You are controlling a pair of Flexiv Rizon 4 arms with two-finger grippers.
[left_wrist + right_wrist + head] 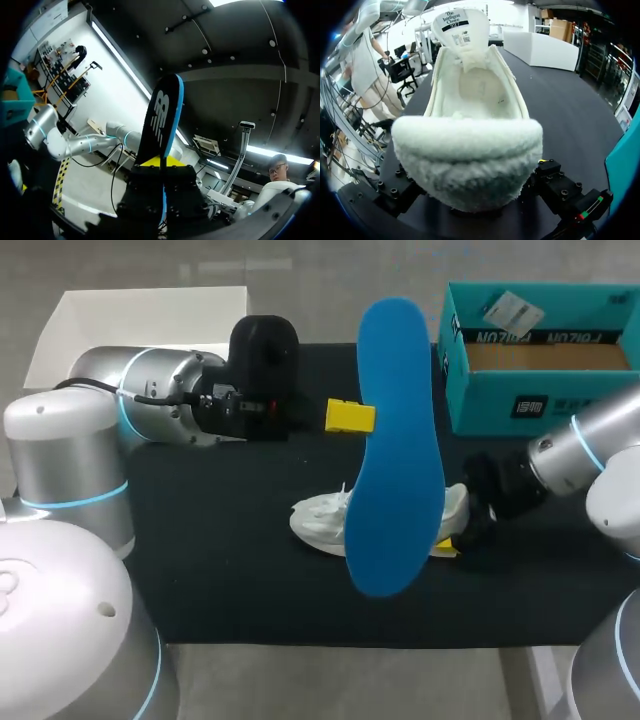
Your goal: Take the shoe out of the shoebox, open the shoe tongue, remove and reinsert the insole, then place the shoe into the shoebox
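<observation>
Black matting covers the table [220, 570]. Nearest on it lies the white shoe [318, 520] on its sole, with its fleecy heel between the open jaws of the right gripper [462, 530] and its tongue [460, 25] folded up and open. Above the shoe, the left gripper [345, 417] pinches the blue insole [395, 440] by its edge and holds it aloft. Farther back stand the teal shoebox [500, 400] at the right and a white lid [140, 315] at the left.

Left pincer [352, 417], raised, clamps the insole [395, 440]; right pincer [458, 522], low, is open at the shoe [320, 518].
</observation>
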